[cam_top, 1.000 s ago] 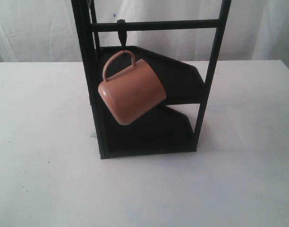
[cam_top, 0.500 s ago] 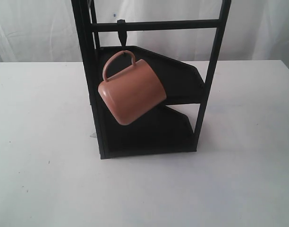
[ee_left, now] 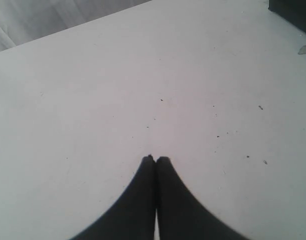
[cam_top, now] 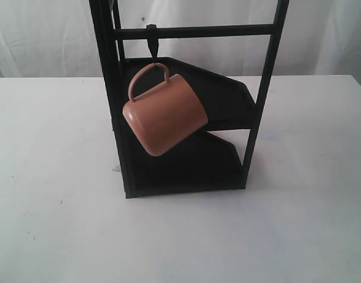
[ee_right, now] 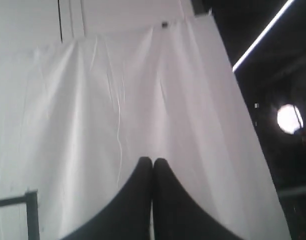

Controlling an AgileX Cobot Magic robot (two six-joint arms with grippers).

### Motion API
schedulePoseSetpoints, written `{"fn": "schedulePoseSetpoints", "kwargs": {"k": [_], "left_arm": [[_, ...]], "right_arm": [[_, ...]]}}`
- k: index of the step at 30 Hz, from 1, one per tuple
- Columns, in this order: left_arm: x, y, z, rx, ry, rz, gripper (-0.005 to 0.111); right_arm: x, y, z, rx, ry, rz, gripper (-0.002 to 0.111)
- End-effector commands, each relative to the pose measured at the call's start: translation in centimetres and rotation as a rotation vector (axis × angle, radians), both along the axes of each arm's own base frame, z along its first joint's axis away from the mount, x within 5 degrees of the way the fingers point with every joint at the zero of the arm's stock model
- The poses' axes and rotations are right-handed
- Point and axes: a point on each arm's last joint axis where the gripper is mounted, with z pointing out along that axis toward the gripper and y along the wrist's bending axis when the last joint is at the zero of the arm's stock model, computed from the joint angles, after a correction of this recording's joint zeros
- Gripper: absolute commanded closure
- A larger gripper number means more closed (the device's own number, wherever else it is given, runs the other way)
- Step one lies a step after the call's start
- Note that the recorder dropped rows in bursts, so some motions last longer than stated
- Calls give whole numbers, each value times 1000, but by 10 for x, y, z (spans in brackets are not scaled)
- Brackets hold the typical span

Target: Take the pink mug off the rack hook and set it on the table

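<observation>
**Neither claw spread: left claw [ee_left: 155, 159] and right claw [ee_right: 152, 160] pressed together, pink mug [cam_top: 166, 115] on the rack hook [cam_top: 152, 44]**

Seen from its wrist camera, the left claw has its two dark fingers meeting tip to tip with nothing between them. It hangs over the white table [ee_left: 93, 90], which is bare there apart from a few small dark specks. A black corner of the rack [ee_left: 293, 12] shows at the edge of that view.

On the right claw the fingers also touch along their length and hold nothing. It faces a white curtain [ee_right: 118, 100], with a dark area and a bright round lamp [ee_right: 289, 119] off to one side. Neither claw appears in the exterior view.

That view shows the rack standing upright on the table, near its middle. The rack hook points down from the top crossbar [cam_top: 216, 29]. The pink mug hangs from it by its loop handle. Its body is tilted, with one end lower and turned toward the left upright. It hangs in front of the two slanted shelves [cam_top: 227, 100], well above the table and apart from both claws.
</observation>
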Motion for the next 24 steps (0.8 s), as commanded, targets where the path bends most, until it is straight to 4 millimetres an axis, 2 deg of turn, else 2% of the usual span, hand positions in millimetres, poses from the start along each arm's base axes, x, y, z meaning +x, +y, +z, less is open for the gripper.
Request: {"fn": "schedulePoseSetpoints", "kwargs": {"k": [1, 4, 8, 11, 14, 19, 24], "left_arm": [[0, -1, 0, -12, -5, -5, 107], [0, -1, 0, -12, -5, -5, 107], [0, -1, 0, -12, -5, -5, 107], [0, -1, 0, -12, -5, -5, 107], [0, -1, 0, -12, -5, -5, 107], [0, -1, 0, -12, -5, -5, 107], [0, -1, 0, -12, -5, -5, 107]], "right_arm": [[37, 5, -4, -86, 411, 25, 108], [64, 8, -16, -187, 677, 41, 108], [93, 12, -21, -164, 939, 104, 108], [107, 16, -19, -215, 1125, 157, 108], [118, 27, -22, -313, 1297, 293, 108], [125, 63, -31, -436, 1377, 691, 108], [121, 104, -35, -510, 1271, 1167, 108]]}}
